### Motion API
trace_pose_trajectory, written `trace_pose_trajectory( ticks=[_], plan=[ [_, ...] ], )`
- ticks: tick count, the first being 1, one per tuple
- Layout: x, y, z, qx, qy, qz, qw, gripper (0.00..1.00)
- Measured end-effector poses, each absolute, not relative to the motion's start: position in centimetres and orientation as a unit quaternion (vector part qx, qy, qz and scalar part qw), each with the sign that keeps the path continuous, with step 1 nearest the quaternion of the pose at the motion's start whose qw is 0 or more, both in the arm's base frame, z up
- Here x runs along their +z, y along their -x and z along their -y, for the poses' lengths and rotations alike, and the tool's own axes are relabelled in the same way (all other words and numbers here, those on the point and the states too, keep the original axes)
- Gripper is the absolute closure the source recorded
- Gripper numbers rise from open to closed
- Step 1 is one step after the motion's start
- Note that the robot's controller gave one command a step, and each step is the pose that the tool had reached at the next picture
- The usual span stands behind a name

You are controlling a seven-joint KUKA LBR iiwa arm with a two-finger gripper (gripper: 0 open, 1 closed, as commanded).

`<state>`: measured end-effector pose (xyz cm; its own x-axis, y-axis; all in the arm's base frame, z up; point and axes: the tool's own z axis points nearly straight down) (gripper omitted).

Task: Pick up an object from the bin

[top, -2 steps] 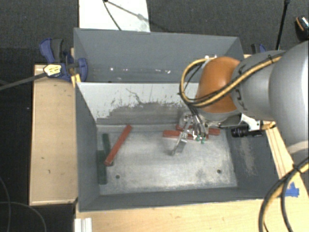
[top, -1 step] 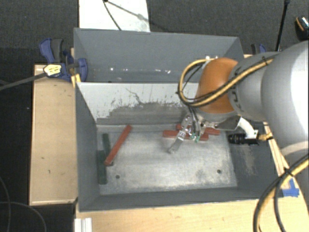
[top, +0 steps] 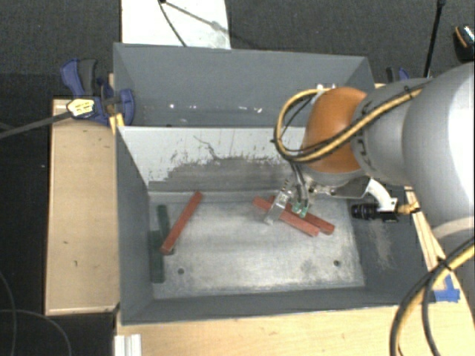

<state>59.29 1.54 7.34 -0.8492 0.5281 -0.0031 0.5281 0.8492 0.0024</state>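
My gripper (top: 289,209) is low over the right half of the bin floor, under the orange wrist cover. Its two fingers stand a little apart, so it is open, with their tips down at a long red stick (top: 320,225) that lies slantwise there. A second red stick (top: 300,225) lies close against the first, just above and to the right of it. I cannot tell whether the tips touch either stick. Nothing is lifted between the fingers.
Another red stick (top: 182,222) lies slantwise at the left of the floor. Beside it, along the left wall, lie two dark green sticks (top: 158,252). The arm and its cables cover the bin's right rear corner.
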Motion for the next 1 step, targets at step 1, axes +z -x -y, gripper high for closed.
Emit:
trace_pose_trajectory(
  ticks=[1],
  plan=[
    [24.41,-58.58,-1.31,0.002,-0.317,-0.948,0.004,1.0]
  ],
)
